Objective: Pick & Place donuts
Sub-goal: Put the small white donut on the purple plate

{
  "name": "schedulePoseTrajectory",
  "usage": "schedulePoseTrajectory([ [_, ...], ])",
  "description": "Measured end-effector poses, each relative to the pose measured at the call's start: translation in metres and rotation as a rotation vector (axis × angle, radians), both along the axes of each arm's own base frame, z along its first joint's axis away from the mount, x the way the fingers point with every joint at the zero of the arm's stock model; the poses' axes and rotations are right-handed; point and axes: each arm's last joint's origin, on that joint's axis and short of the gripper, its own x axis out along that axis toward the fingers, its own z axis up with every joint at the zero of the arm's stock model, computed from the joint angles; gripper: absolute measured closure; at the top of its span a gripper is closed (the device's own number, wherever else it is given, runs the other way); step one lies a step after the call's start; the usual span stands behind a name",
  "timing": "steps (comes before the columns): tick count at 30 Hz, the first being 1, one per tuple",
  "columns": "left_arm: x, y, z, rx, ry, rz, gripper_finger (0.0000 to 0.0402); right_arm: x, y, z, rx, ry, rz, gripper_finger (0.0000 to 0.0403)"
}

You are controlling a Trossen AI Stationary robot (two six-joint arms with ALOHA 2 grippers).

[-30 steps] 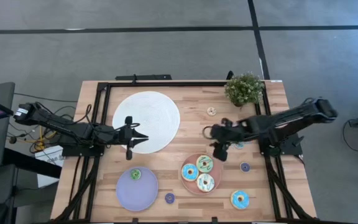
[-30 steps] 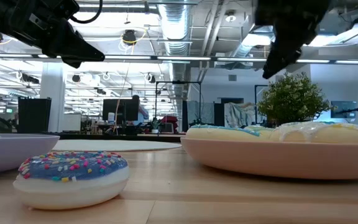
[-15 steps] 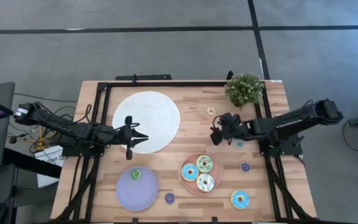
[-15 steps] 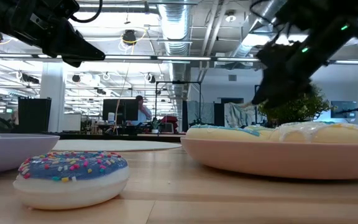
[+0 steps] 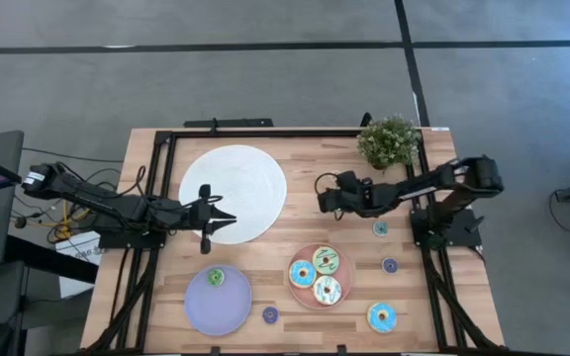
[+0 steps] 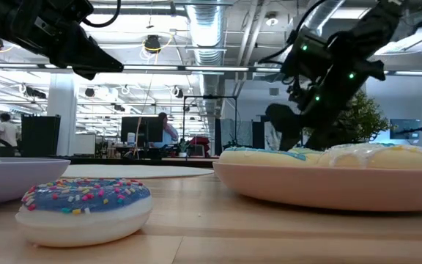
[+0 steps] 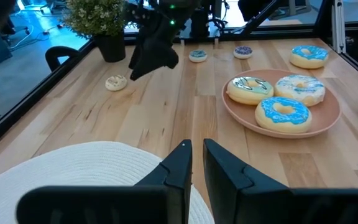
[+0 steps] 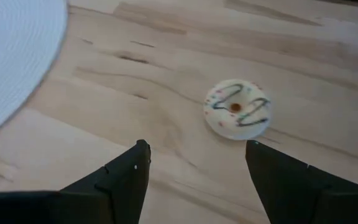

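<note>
A small cream donut [image 8: 237, 116] with dark squiggles lies flat on the wooden table [image 5: 305, 158], near the potted plant. My right gripper [image 8: 197, 165] hangs open just above the table, short of that donut [image 5: 336, 176] and touching nothing. It also shows in the high view [image 5: 323, 196]. Three donuts, blue [image 5: 302, 274], green [image 5: 326, 260] and white [image 5: 328, 290], lie on the pink plate [image 5: 347, 287]. A green donut [image 5: 215, 278] lies on the lilac plate [image 5: 218, 307]. My left gripper [image 5: 224, 220] waits shut above the near edge of the large white disc [image 5: 234, 183].
Loose on the table lie a blue donut [image 5: 382, 316], a small purple one [image 5: 390, 265], a small teal one [image 5: 380, 228] and a purple one [image 5: 270, 314]. A potted plant [image 5: 389, 141] stands at the far right. A black frame [image 5: 265, 133] borders the table.
My right gripper has left the space above the pink plate and gone toward the table's far edge and left, sinking toward the cream donut. It has rolled and tipped as it went. No donut has moved.
</note>
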Motion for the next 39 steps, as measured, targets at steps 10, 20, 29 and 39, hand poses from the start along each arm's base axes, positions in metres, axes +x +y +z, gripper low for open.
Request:
schedulePoseTrajectory([
  [10, 0.000, 0.000, 0.000, 0.001, 0.005, -0.003, 0.0371, 0.008, -0.004, -0.020, -0.075, -0.014, -0.172, 0.0147],
  [20, 0.000, 0.000, 0.000, 0.000, 0.005, -0.003, 0.0371, 0.012, -0.018, -0.043, -0.084, -0.003, -0.238, 0.0147],
  [29, 0.000, 0.000, 0.000, 0.000, 0.005, -0.003, 0.0371, 0.011, -0.033, -0.047, -0.094, 0.011, -0.264, 0.0147],
  [39, 0.000, 0.000, 0.000, 0.000, 0.005, -0.003, 0.0371, 0.013, -0.034, -0.046, -0.074, 0.000, -0.250, 0.0192],
])
